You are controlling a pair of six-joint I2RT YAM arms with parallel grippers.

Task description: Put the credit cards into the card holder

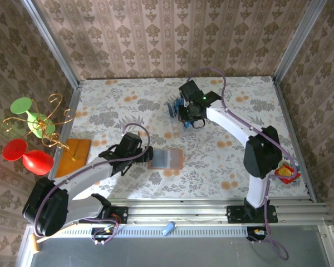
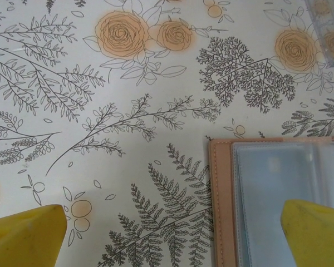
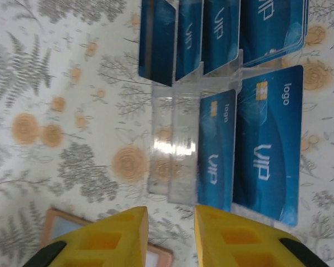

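The left claw [image 2: 167, 236] stands wide, its yellow fingertips [image 2: 25, 236] far apart with nothing between them but the table [image 1: 117, 94]. One fingertip hangs over bare flowered cloth just left of the card holder [image 2: 278, 189]. The other hangs over the holder's grey inside. The card holder lies open and flat, a tan stitched border framing pale, glossy pockets.

The right claw [image 3: 171, 231] is narrow, with a slim gap between its yellow fingers. Cloth shows through the gap and nothing is gripped. It hovers on the far side of the card holder, at the near end of a clear plastic rack [image 3: 172, 144]; I cannot tell whether it touches the rack. A tan corner of the card holder shows just beside one finger in the right wrist view.

The credit cards [image 3: 267, 144], blue and marked "VIP" and "logo", stand in the rack's slots. Two are in the row closer to the claw and several more are in the row behind it.

From above, the rack with its cards sits just beyond the card holder, near it but apart. A flat orange-brown square [image 1: 75, 150] lies well to the left of the card holder, at the table's left edge. A gold wire stand [image 1: 44, 119] on the square carries a green and a red goblet.
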